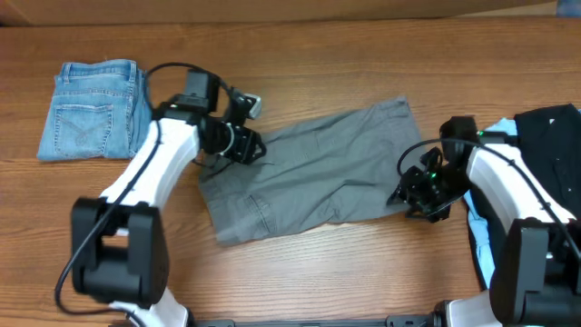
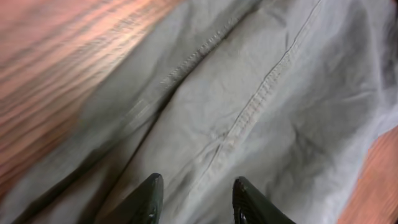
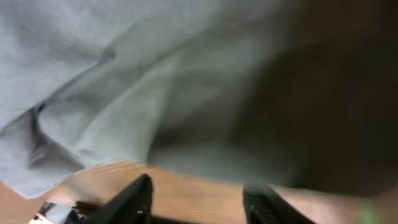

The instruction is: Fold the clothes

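i am setting up a fold of the grey shorts (image 1: 318,173), lying flat on the table (image 1: 363,272), with the left gripper (image 2: 198,196) and right gripper (image 3: 199,199) both spread, pinching nothing, at opposite edges; next, i judge, each needs closing on cloth.

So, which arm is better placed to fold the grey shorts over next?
Probably right. The right pincer sits open at the right edge of the grey shorts, cloth just ahead of its jaws. The left pincer, also open, is over flat fabric, no edge between its jaws.
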You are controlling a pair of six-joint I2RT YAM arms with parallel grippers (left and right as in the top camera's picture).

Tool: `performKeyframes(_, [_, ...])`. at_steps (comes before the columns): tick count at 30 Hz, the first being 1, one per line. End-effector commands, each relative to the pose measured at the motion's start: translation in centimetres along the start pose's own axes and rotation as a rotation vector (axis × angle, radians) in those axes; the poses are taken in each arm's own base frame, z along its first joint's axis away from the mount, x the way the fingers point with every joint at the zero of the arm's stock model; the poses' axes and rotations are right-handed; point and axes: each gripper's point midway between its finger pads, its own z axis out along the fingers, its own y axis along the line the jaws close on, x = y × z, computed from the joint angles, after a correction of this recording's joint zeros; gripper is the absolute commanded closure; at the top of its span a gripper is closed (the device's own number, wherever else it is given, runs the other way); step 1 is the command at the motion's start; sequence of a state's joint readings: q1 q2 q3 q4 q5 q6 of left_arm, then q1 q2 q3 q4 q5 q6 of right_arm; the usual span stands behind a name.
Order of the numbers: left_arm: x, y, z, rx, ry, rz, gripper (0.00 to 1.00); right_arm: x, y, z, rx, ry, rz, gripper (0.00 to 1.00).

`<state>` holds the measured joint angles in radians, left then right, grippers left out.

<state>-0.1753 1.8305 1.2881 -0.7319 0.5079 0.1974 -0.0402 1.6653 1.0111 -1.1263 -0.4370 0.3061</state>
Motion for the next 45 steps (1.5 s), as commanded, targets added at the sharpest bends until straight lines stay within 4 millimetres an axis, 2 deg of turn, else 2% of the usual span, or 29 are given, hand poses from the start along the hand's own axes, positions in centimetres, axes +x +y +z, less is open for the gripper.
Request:
performKeyframes(1, [1.0, 0.5, 2.9, 0.015, 0.053, 0.021, 0.59, -0.3, 1.0, 0.1, -0.046, -0.025, -0.016, 0.57])
performKeyframes(4, [0.5, 0.8, 3.9, 0.014, 0.035, 0.015, 0.58, -1.0, 1.3, 0.0, -0.058, -0.053, -0.031, 0.64])
performKeyframes(7, [0.3, 0.8, 4.1, 0.013, 0.028, 0.025, 0.56, -0.9, 1.3, 0.0, -0.058, -0.052, -0.030, 0.75])
performKeyframes(10, [0.3, 0.8, 4.5, 0.015, 0.031, 0.040, 0.58, -0.9, 1.3, 0.0, -0.057, -0.049, -0.029, 0.76])
performKeyframes(15, [0.8, 1.8, 5.7, -0.019, 0.056, 0.050, 0.81, -0.9, 1.3, 0.0, -0.056, -0.049, -0.029, 0.81])
performKeyframes(19, [1.5, 2.3, 6.8, -0.016, 0.079, 0.037, 0.88, -0.9, 0.5, 0.1, -0.017, -0.054, -0.022, 0.81])
performKeyframes(20, [1.5, 2.4, 6.9, -0.016, 0.081, 0.037, 0.95, -0.9, 0.3, 0.1, -0.005, -0.055, -0.019, 0.83])
performKeyframes(21, [1.4, 2.4, 7.0, -0.017, 0.077, 0.038, 0.96, -0.9, 0.2, 0.1, 0.004, -0.055, -0.016, 0.87])
performKeyframes(24, [0.7, 2.9, 6.8, -0.033, 0.051, 0.017, 0.96, -0.7, -1.7, 0.0, 0.103, -0.063, 0.084, 0.93])
performKeyframes(28, [-1.0, 5.3, 5.6, -0.124, -0.004, -0.106, 0.96, -0.3, -4.8, -0.6, 0.266, -0.094, 0.236, 0.96])
performKeyframes(34, [-3.6, 6.8, 3.4, -0.146, -0.069, -0.155, 0.96, -0.7, -4.9, -0.6, 0.266, -0.114, 0.247, 0.96])
performKeyframes(36, [-4.0, 6.9, 2.8, -0.149, -0.073, -0.159, 0.96, -0.8, -4.7, -0.6, 0.257, -0.111, 0.230, 0.92])
performKeyframes(37, [-4.2, 6.7, 2.7, -0.143, -0.074, -0.159, 0.96, -0.6, -4.4, -0.5, 0.242, -0.098, 0.200, 0.86])
performKeyframes(39, [-4.5, 5.4, 2.4, -0.075, -0.069, -0.139, 0.95, -0.1, -3.5, -0.3, 0.193, -0.059, 0.148, 0.58])
performKeyframes(40, [-4.5, 4.5, 2.4, -0.031, -0.065, -0.119, 0.89, 0.1, -3.0, -0.2, 0.167, -0.043, 0.119, 0.54])
performKeyframes(42, [-4.4, 2.5, 2.3, 0.062, -0.050, -0.056, 0.76, 0.5, -1.9, -0.1, 0.105, -0.016, 0.074, 0.52])
performKeyframes(44, [-3.9, 1.7, 2.4, 0.089, -0.030, -0.018, 0.62, 0.9, -0.3, -0.2, 0.012, 0.007, -0.001, 0.51])
performKeyframes(45, [-3.6, 1.4, 2.5, 0.090, -0.014, -0.001, 0.60, 1.1, 0.5, -0.3, -0.033, 0.013, -0.039, 0.51])
